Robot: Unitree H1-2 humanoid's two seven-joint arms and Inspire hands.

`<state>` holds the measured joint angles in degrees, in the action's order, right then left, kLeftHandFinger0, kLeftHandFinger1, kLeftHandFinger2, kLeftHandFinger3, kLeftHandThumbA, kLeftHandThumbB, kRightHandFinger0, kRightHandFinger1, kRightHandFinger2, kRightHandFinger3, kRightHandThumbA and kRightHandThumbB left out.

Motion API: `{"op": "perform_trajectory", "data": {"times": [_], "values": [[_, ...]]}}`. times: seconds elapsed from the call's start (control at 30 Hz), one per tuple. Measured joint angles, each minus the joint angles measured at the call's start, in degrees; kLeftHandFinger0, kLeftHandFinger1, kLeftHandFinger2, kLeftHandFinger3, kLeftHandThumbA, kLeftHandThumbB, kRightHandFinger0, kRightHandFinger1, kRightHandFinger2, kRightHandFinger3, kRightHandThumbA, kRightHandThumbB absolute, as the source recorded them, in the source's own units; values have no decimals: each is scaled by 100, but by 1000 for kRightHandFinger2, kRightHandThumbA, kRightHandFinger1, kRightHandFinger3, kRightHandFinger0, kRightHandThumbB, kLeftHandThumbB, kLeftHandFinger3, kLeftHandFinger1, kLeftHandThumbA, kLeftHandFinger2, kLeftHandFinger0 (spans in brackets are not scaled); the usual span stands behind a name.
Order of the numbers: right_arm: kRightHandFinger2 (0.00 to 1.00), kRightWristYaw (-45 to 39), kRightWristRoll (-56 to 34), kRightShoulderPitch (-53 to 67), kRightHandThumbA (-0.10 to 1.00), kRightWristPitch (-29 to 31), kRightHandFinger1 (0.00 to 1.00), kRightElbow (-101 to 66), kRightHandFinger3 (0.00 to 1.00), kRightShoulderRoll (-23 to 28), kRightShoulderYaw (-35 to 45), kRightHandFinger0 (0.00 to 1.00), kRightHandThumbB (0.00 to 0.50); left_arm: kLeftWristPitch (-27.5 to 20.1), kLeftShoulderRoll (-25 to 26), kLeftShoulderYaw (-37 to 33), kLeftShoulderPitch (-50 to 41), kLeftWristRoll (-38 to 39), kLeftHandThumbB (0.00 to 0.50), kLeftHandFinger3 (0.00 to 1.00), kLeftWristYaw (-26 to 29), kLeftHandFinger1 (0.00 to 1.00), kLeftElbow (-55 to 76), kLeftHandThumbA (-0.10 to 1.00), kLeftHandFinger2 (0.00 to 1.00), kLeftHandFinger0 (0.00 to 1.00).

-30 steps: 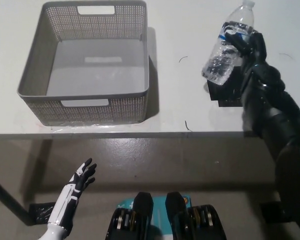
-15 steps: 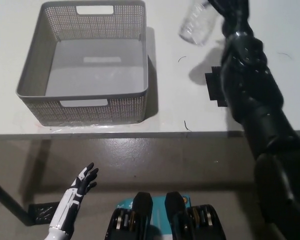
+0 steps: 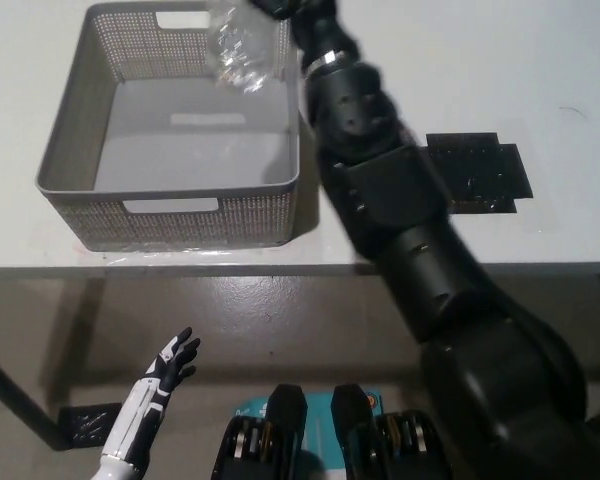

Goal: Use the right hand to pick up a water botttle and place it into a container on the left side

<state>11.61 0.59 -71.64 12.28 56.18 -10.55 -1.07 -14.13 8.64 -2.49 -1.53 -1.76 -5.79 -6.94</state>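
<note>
A clear plastic water bottle [image 3: 238,48] hangs above the far right part of the grey perforated basket [image 3: 70,140], blurred by motion. My black right hand [image 3: 290,10] is shut on it at the top edge of the picture, and the black arm stretches across the table from the lower right. The hand itself is mostly cut off by the frame. My white left hand [image 3: 170,362] rests open below the table's front edge at the lower left.
The basket stands on the left of a white table [image 3: 480,230]. A black square mat [image 3: 478,170] lies on the table to the right, partly covered by my arm. Grey floor shows below the table edge.
My right arm has swung left with the bottle, from above the black mat to above the basket's far right corner. The mat is now mostly uncovered. The left hand has hardly moved.
</note>
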Motion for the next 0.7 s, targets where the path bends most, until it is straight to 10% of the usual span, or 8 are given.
{"op": "perform_trajectory", "data": {"times": [0.33,0.4,0.47,0.53,0.7], "values": [[893,95,251,-113,-100,39,535,1467,877,-105,-311,112,107,0,3,-41,9,1,138,1000,-64,1000,9,1000,1000,1000],[1000,103,258,-125,216,55,832,1649,1000,-89,-325,491,241,0,3,-56,10,0,138,1000,-78,1000,11,1000,1000,1000],[1000,114,283,-125,408,77,824,1783,1000,-60,-357,604,269,-1,3,-72,14,-3,137,1000,-91,1000,10,1000,1000,1000],[1000,78,307,-125,685,91,1000,1855,1000,-19,-406,923,317,-1,7,-93,24,-7,138,1000,-97,1000,10,1000,1000,1000],[1000,-263,348,-124,951,97,1000,1857,1000,139,-539,1000,393,-1,31,-150,33,-16,130,1000,-119,1000,11,1000,1000,1000]]}}
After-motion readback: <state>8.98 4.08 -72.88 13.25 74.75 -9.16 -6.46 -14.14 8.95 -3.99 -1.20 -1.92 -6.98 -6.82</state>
